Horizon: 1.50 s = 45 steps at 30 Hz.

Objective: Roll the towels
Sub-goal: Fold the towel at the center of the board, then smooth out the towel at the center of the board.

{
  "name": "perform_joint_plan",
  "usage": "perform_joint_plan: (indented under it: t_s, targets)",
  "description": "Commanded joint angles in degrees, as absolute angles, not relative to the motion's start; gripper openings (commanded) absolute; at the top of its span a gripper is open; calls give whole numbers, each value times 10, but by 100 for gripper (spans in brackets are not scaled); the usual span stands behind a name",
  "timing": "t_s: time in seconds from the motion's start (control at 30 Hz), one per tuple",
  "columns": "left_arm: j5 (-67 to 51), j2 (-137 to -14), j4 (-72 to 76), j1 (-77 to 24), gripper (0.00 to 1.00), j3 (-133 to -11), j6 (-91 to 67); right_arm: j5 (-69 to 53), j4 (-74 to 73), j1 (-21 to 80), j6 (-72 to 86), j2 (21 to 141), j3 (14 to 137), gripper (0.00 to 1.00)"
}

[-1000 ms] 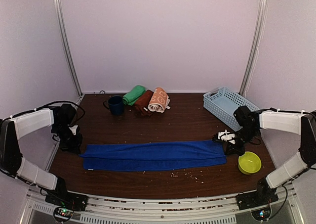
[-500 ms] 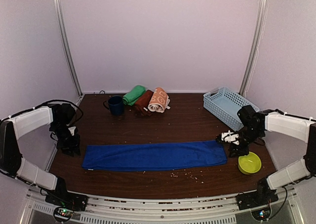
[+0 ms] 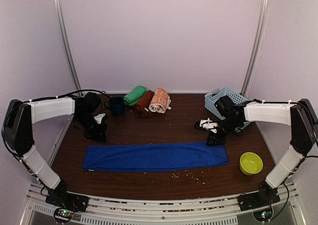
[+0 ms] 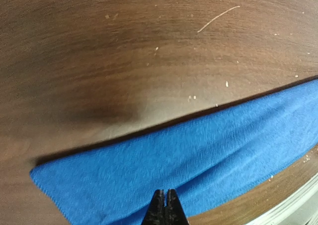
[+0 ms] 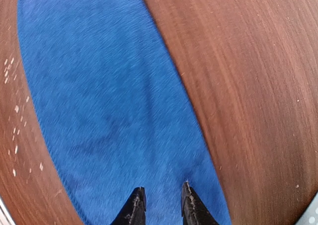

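Observation:
A royal blue towel (image 3: 155, 157) lies flat as a long folded strip across the near middle of the table. My left gripper (image 3: 97, 134) hovers just behind its left end; in the left wrist view its tips (image 4: 165, 199) are shut over the blue cloth (image 4: 208, 150), holding nothing. At the right end's far edge my right gripper (image 3: 215, 139) hangs with its jaws open above the towel (image 5: 104, 96). Three rolled towels lie at the back: green (image 3: 134, 95), dark maroon (image 3: 143, 102) and orange with white print (image 3: 160, 100).
A navy mug (image 3: 117, 106) stands left of the rolled towels. At the back right, behind my right arm, sits a pale blue basket (image 3: 229, 93). A yellow-green bowl (image 3: 251, 163) is near the right front. Crumbs (image 3: 186, 175) dot the wood before the towel.
Both arms have swung inward and toward the far side of the blue towel. The left gripper opened and shut again, and the right gripper opened; the towel lies still.

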<state>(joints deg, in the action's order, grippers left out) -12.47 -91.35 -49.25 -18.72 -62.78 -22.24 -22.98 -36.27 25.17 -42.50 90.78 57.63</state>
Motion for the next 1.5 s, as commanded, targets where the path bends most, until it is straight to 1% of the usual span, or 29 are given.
perform_joint_plan:
  t_s: [0.0,0.07,0.13,0.2,0.4,0.6,0.77,0.9,1.07,1.17,1.3,1.47]
  targets:
    - [-90,-947,-418,-190,0,-616,-271,-225,-341,252,-345,960,619,28]
    - [-46,-962,-405,-189,0,-608,-277,-206,-335,250,-333,970,616,32]
    - [-26,-985,-399,-186,0,-606,-282,-188,-327,245,-319,980,614,35]
    - [-16,-1000,-386,-185,0,-601,-287,-177,-324,234,-304,990,617,37]
    - [0,-1025,-362,-164,0,-586,-297,-157,-340,198,-276,1007,631,32]
    - [21,-1024,-338,-152,0,-576,-302,-60,-305,198,-277,1032,607,27]
    - [56,-1022,-321,-143,0,-585,-307,15,-242,198,-272,1056,603,27]
    - [79,-1029,-302,-129,0,-587,-304,24,-219,198,-266,1081,627,26]
    - [102,-1013,-281,-121,0,-595,-297,15,-231,198,-263,1091,670,27]
    - [83,-964,-287,-121,0,-605,-295,14,-249,198,-265,1068,680,30]
    - [1,-906,-318,-123,0,-584,-289,4,-284,196,-262,1020,693,33]
    - [-57,-880,-369,-134,0,-518,-283,-19,-303,196,-254,973,682,35]
